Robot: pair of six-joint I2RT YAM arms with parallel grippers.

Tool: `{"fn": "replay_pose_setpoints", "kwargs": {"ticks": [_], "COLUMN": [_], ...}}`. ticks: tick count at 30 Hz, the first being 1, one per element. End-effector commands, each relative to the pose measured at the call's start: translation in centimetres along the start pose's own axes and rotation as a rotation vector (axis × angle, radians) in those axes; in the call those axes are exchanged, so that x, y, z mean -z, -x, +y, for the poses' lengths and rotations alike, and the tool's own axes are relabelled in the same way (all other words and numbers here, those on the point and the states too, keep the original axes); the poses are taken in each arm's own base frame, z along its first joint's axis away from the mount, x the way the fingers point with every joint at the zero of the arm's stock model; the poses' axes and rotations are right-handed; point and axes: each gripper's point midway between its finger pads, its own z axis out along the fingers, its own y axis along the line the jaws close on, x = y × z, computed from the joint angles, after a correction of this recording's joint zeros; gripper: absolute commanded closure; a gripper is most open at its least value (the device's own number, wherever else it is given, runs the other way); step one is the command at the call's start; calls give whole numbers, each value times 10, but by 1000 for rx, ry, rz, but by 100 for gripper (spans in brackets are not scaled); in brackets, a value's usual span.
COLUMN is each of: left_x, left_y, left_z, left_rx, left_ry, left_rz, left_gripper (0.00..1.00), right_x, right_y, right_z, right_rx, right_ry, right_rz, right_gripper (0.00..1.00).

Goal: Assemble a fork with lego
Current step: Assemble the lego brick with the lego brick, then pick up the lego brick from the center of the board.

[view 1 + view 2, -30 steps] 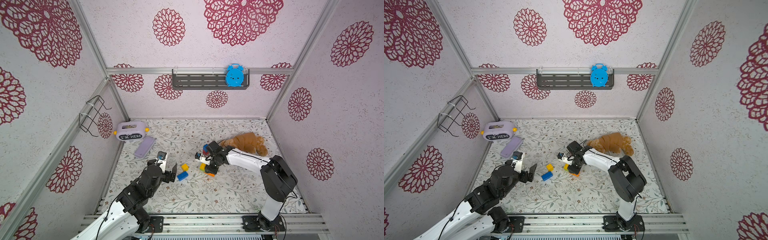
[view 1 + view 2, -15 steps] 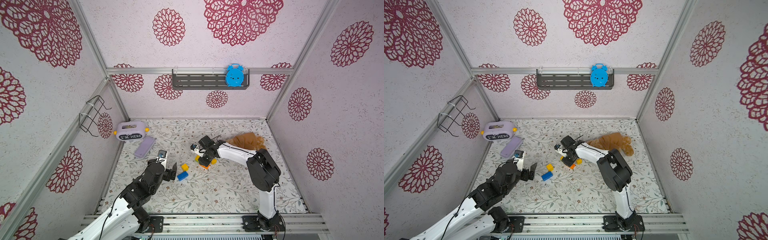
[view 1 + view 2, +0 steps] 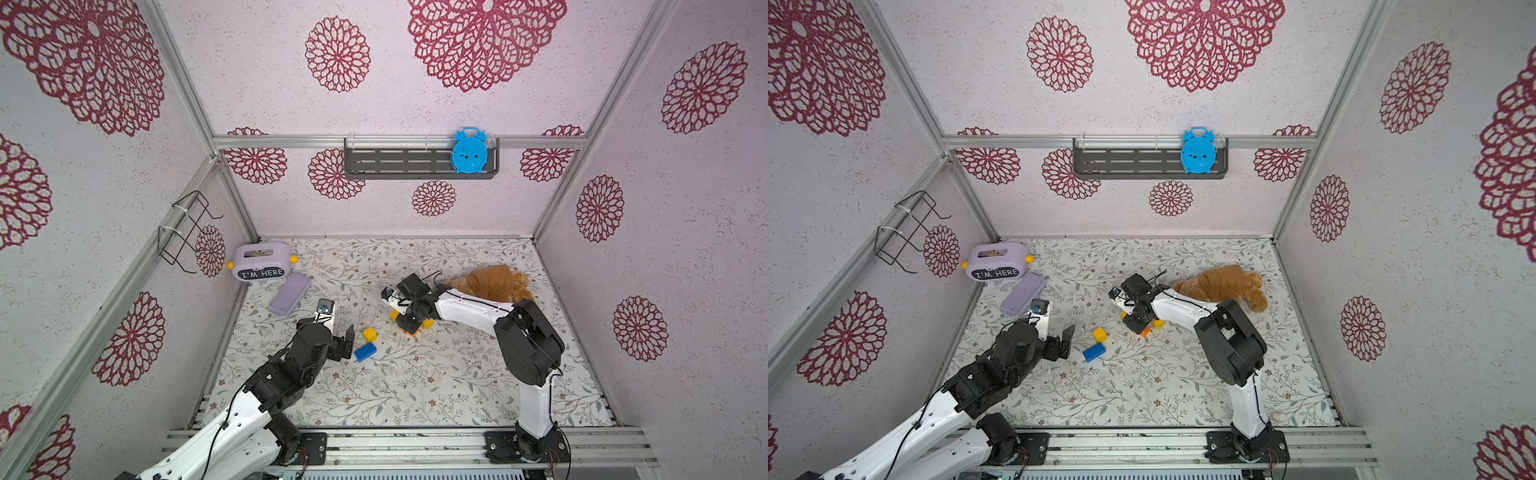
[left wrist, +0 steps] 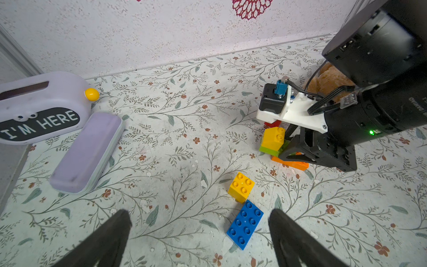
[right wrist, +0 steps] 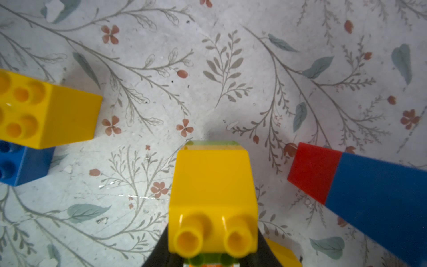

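Note:
My right gripper is shut on the fork, a partial build held low over the mat. Its fingers clamp the green layer under a yellow two-stud brick, with orange below. A red-and-blue stack stands loose on the mat beside it. Loose lego lies just left of it: a yellow brick touching a blue brick. My left gripper stands open, a short way from the blue brick and holding nothing.
A brown plush toy lies behind my right arm. At the back left stand a purple "I'M HERE" box and a flat purple case. A wire basket hangs on the left wall; a shelf with a blue clock is on the back wall.
My right arm's elbow swung left and the wrist turned, carrying the fork slightly left; in the last half second it hardly moved. My left arm stayed put, still open.

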Motion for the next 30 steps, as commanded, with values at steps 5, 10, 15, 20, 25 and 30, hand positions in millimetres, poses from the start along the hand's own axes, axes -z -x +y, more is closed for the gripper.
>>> {"fn": "replay_pose_setpoints", "kwargs": {"ticks": [5, 10, 15, 20, 25, 30], "left_x": [1, 2, -1, -10, -25, -43], "left_y": [9, 10, 6, -17, -56, -82], "left_z": [0, -2, -3, -16, -25, -56], "left_rx": [39, 53, 95, 122, 87, 21], "left_ry": [-5, -22, -26, -81, -60, -125], "left_rz": [-18, 7, 60, 195, 430, 609], "left_gripper": [3, 3, 3, 3, 4, 5], "right_x": [-7, 16, 47, 84, 118, 141], "right_y": [-40, -18, -1, 2, -23, -60], "right_z": [14, 6, -3, -17, -52, -84], "right_rx": [-16, -55, -94, -167, -354, -537], "right_ry": [42, 39, 27, -7, -94, -184], "right_rz": [134, 51, -45, -136, -208, -262], "right_gripper": [71, 57, 42, 36, 30, 22]}}
